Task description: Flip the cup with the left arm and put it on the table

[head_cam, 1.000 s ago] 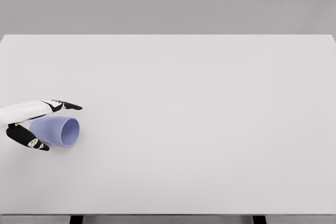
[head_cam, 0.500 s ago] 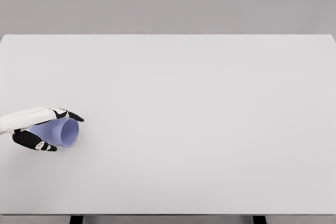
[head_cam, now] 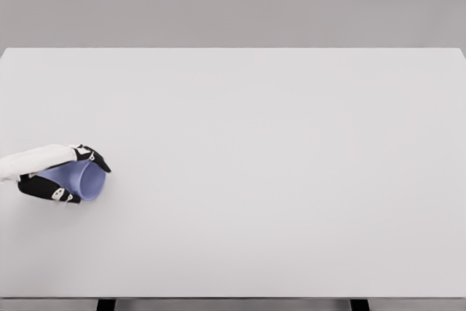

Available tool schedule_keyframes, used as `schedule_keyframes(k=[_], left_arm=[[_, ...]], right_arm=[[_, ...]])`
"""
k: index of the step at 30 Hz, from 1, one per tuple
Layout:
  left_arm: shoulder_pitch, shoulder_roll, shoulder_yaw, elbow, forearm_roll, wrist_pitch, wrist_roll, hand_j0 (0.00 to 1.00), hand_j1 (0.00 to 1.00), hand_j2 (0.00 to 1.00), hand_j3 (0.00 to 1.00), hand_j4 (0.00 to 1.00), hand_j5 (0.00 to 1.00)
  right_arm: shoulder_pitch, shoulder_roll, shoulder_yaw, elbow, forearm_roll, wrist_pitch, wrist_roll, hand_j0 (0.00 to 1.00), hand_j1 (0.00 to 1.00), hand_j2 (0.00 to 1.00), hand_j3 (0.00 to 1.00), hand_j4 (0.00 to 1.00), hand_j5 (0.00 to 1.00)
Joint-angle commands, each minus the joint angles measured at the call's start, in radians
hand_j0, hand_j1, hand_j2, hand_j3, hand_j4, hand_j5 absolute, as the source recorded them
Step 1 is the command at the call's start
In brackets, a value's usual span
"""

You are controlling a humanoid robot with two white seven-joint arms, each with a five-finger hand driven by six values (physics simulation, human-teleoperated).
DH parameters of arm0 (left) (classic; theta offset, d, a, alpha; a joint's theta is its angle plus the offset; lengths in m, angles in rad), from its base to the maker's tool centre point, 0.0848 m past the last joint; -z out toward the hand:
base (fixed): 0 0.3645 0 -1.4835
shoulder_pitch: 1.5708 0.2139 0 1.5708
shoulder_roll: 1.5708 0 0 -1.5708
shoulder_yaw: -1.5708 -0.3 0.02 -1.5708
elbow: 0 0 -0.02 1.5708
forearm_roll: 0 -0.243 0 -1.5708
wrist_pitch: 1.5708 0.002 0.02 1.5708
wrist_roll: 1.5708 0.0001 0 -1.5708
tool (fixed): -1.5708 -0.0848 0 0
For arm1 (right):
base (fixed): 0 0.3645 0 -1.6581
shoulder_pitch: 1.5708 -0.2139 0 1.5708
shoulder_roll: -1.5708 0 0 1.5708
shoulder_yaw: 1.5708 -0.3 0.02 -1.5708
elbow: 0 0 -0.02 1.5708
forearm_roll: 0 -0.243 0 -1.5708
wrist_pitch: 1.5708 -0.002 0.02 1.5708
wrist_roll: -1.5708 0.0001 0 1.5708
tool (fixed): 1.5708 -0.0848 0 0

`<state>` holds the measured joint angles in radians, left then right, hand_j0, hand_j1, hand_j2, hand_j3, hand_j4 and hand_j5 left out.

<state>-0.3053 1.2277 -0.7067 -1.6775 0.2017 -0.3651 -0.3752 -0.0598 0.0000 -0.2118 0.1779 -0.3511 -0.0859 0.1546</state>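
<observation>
Head view shows the blue cup point(head_cam: 79, 180) lying on its side at the far left of the white table point(head_cam: 277, 180), its open mouth turned toward the right and slightly toward the camera, its base pointing back to the left. Only 1 cup is visible, and it sits close to the table's left edge, roughly midway between the far edge and the near edge. Around it the left hand point(head_cam: 58, 176) is closed: the white back of the hand and black fingers point(head_cam: 93, 158) curl over the top of the cup near its rim, while the black thumb point(head_cam: 49, 191) presses in from below, so the cup is gripped between them. Whether the cup touches the tabletop or is raised just off it cannot be told from this angle. The white forearm enters from the picture's left edge, just above the thumb. To the right of the cup the tabletop stretches wide and bare all the way to the right edge, with broad flat room toward both the far and near edges as well.
</observation>
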Motion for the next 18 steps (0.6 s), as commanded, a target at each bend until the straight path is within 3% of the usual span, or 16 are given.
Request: schedule_keyframes(k=[1,5,18], left_arm=[[-0.002,0.001,0.007,-0.016,0.027,-0.001,0.001,0.64,0.64,0.64,0.64,0.64,0.64],[0.015,-0.001,0.076,-0.021,0.053,-0.072,0.001,0.62,0.62,0.62,0.62,0.62,0.62],[0.014,0.013,0.078,-0.05,0.28,-0.115,-0.001,0.57,0.57,0.57,0.57,0.57,0.57]], right_arm=[[0.0,0.0,0.0,0.0,0.0,0.0,0.0,1.0,1.0,1.0,1.0,1.0,1.0],[0.0,0.0,0.0,0.0,0.0,0.0,0.0,1.0,1.0,1.0,1.0,1.0,1.0],[0.0,0.0,0.0,0.0,0.0,0.0,0.0,1.0,1.0,1.0,1.0,1.0,1.0]])
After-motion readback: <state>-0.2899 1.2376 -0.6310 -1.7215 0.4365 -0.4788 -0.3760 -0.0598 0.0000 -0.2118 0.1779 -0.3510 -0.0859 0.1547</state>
